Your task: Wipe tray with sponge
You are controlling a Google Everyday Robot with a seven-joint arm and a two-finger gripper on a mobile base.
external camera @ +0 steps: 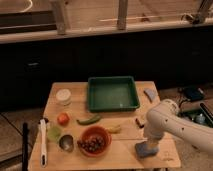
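Because the sponge [142, 151] lies at the desk's [122, 156] near right corner, the pincer [148, 144] hangs directly upon it, presumably for a grasp. Whether it is spread or pinching cannot be told. Well beyond it, to the left, the tray [113, 94] awaits wiping.
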